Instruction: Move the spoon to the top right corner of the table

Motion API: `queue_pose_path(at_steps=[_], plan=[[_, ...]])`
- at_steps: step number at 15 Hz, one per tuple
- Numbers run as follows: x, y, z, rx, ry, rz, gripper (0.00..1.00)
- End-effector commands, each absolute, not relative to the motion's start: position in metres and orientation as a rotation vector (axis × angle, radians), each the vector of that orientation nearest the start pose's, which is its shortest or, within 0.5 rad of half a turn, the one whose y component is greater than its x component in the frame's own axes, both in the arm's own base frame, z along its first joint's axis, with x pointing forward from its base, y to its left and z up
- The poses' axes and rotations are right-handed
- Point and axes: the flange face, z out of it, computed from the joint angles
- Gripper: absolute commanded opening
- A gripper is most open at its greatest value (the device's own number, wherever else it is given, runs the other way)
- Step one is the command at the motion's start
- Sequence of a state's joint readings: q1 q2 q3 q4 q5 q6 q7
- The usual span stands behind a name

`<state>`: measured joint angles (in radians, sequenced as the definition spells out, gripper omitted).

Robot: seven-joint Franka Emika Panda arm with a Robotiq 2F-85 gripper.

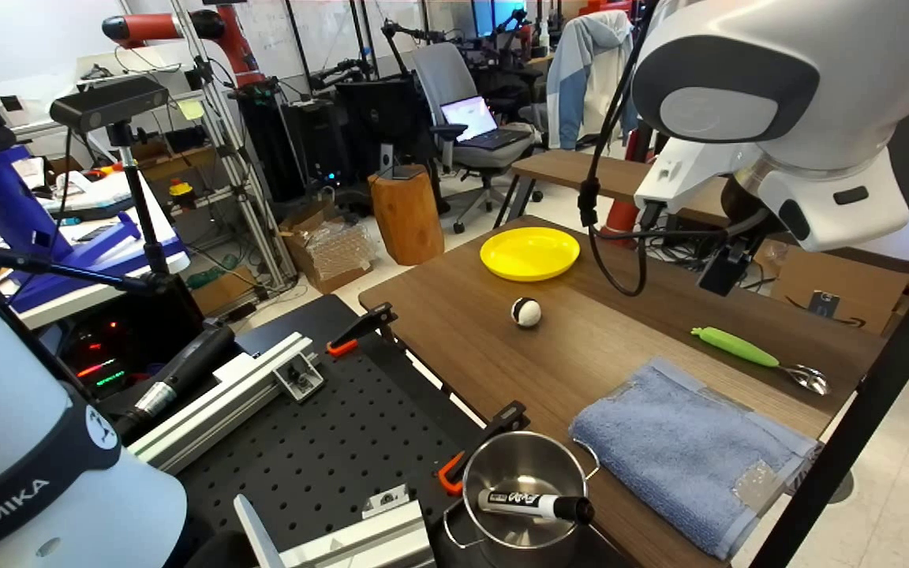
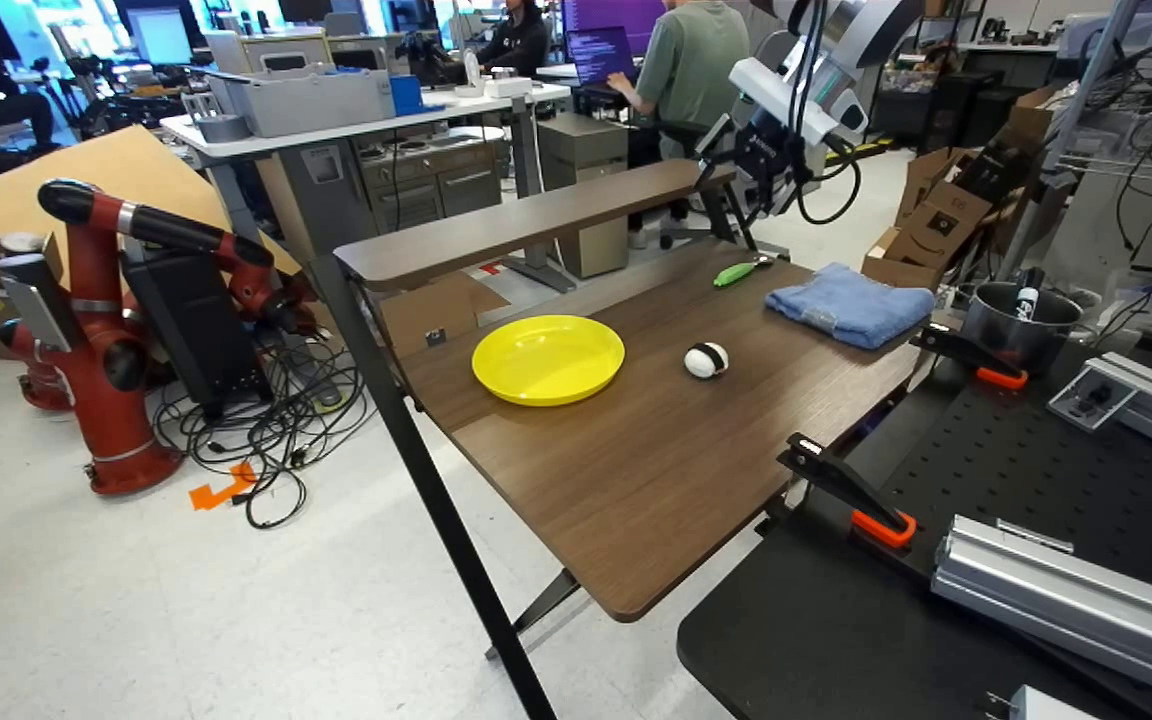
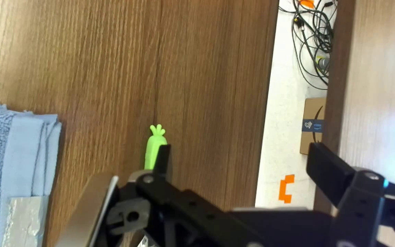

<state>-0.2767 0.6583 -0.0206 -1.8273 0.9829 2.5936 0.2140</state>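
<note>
Spoon (image 1: 746, 351) being supported by table (image 1: 454, 323) in both exterior views; in wrist view, being seen right of blue towel (image 3: 17, 168), apart from it, handle being partly hidden by gripper (image 3: 242, 159). Jaws being held wide apart, released; gripper being held well above table. Yellow plate (image 1: 530, 254) and white-and-black ball (image 1: 528, 314) being borne by table.

Slim lime-green-and-silver spoon (image 1: 754, 354) lies on brown wooden desk (image 1: 596, 347), near folded blue towel (image 1: 683, 450); round yellow plate (image 1: 529, 254) well apart.
</note>
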Motion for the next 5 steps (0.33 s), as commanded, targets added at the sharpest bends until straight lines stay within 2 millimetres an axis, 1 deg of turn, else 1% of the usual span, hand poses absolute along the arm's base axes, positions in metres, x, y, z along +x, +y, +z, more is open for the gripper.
queue_pose_path(at_steps=[1,5], plan=[[0.618,-0.2056,0.1768,-2.05,1.619,-0.163,1.0],[0.6192,-0.2058,0.1782,-2.05,1.617,-0.167,1.0]])
